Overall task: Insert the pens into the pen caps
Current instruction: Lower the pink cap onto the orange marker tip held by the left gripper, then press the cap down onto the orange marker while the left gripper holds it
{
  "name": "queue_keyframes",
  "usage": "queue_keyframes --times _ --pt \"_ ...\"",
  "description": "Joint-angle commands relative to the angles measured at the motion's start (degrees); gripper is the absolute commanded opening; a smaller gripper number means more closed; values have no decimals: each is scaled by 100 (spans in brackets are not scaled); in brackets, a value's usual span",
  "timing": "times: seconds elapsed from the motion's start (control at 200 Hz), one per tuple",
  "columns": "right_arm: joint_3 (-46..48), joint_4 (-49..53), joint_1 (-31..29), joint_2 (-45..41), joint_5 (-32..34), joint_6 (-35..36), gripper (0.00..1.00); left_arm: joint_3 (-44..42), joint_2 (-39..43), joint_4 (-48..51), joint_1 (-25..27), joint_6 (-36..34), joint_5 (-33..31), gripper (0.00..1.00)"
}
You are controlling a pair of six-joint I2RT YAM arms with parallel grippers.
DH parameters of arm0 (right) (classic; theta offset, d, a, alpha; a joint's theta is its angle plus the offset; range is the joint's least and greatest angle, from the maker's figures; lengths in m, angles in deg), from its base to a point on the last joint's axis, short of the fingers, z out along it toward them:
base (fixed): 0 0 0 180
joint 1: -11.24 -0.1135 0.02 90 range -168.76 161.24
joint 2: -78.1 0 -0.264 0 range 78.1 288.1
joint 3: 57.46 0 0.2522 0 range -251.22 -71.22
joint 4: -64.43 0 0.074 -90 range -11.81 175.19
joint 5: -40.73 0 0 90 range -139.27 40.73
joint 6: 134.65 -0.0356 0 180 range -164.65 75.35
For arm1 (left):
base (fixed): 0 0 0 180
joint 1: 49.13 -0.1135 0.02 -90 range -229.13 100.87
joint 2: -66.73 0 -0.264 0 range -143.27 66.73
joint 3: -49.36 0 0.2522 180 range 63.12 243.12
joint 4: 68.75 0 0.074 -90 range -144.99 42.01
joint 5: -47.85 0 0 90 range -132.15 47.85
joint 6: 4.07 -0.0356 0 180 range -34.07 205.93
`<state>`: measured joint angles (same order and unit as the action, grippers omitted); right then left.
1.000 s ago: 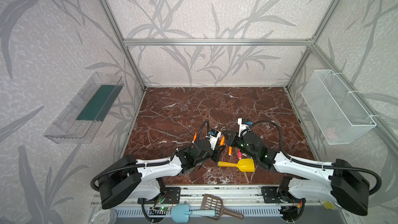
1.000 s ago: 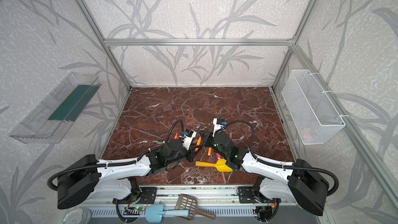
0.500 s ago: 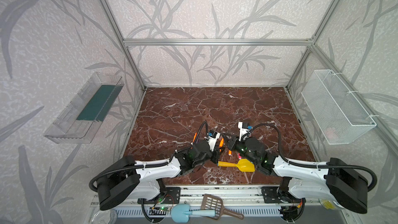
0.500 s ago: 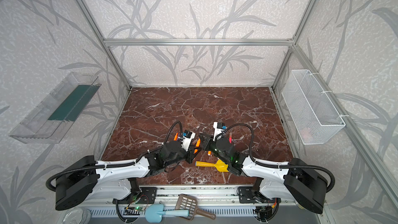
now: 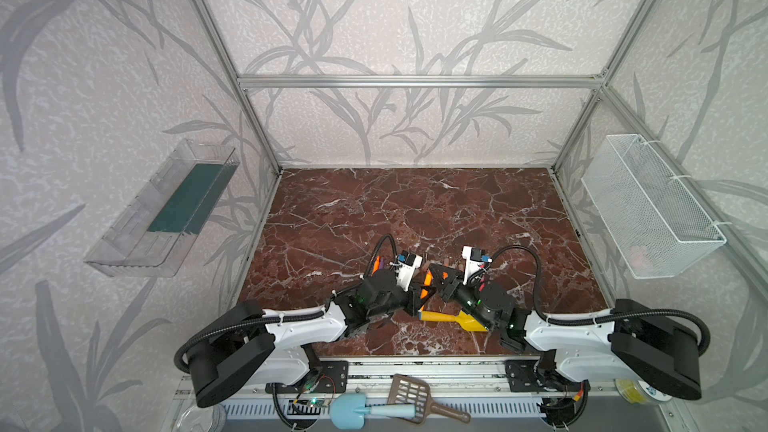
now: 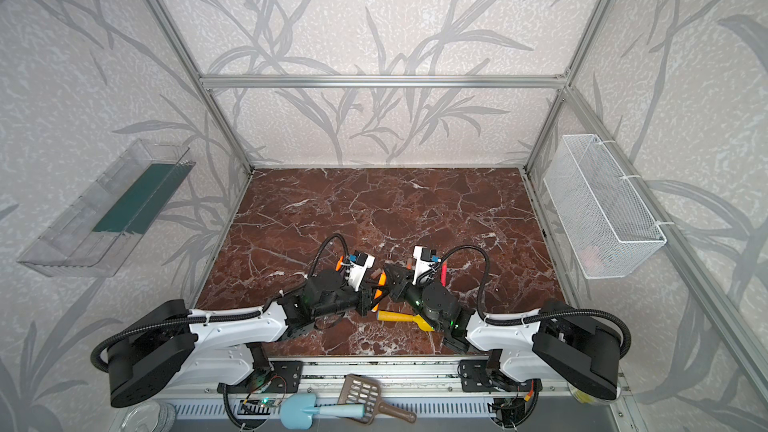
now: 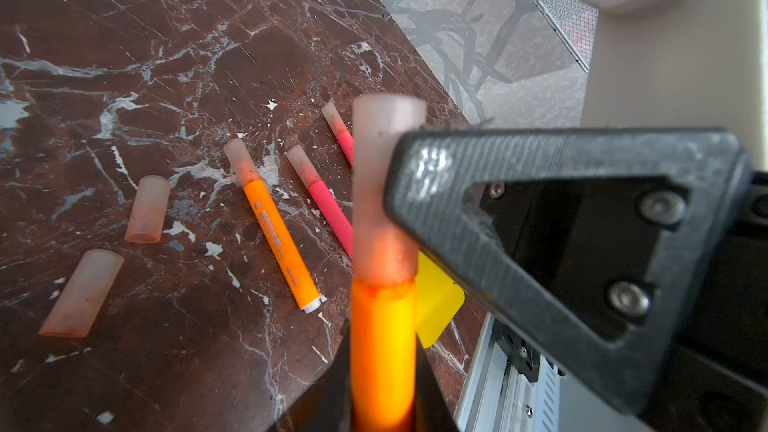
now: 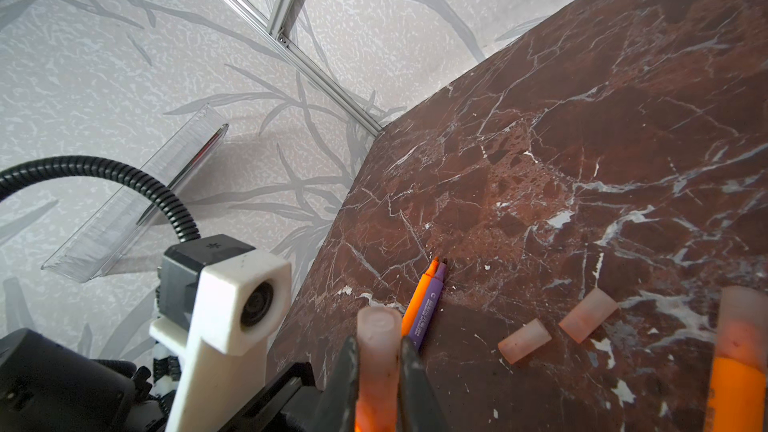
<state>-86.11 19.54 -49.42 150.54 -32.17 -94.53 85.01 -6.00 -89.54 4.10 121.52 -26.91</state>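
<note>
My left gripper [image 7: 382, 388] is shut on an orange pen [image 7: 382, 347], and a pinkish pen cap [image 7: 384, 184] sits over that pen's tip. My right gripper [image 8: 378, 351] is shut on this same cap [image 8: 377, 338]. In both top views the two grippers meet at the table's front middle, around the orange pen [image 5: 424, 284] [image 6: 378, 284]. On the table lie a capped orange pen [image 7: 276, 234], two capped red-pink pens [image 7: 324, 197] [image 7: 343, 135], and two loose caps [image 7: 147, 209] [image 7: 81, 292]. An uncapped orange pen [image 8: 419, 297] and a purple pen [image 8: 430, 305] lie side by side.
A yellow toy shovel [image 5: 449, 318] lies just in front of the grippers. A white wire basket [image 5: 648, 205] hangs on the right wall and a clear tray [image 5: 166, 209] on the left wall. A blue shovel [image 5: 353, 409] and a brown scoop [image 5: 415, 392] lie on the front rail.
The two grippers have stayed together at the table's front middle. The right one moved slightly towards the table's front edge.
</note>
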Motion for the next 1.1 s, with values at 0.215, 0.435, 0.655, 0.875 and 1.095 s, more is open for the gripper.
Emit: queue_keyframes --times 0.215,0.435,0.655,0.875,1.095 --pt "57 1066 -244 -1231 82 348 42 182 67 -100 -126 -114 -258 0" --pt "127 2563 -236 -2967 663 690 68 212 101 17 -45 -456 -285 0" --pt "-292 3268 -131 -3217 737 778 74 230 205 114 234 -824 -543 0" --pt "-718 3336 115 -2468 176 496 74 307 220 153 447 -1029 -644 0" --pt "-990 3104 366 -1713 -304 285 62 388 171 251 561 -1139 -727 0"
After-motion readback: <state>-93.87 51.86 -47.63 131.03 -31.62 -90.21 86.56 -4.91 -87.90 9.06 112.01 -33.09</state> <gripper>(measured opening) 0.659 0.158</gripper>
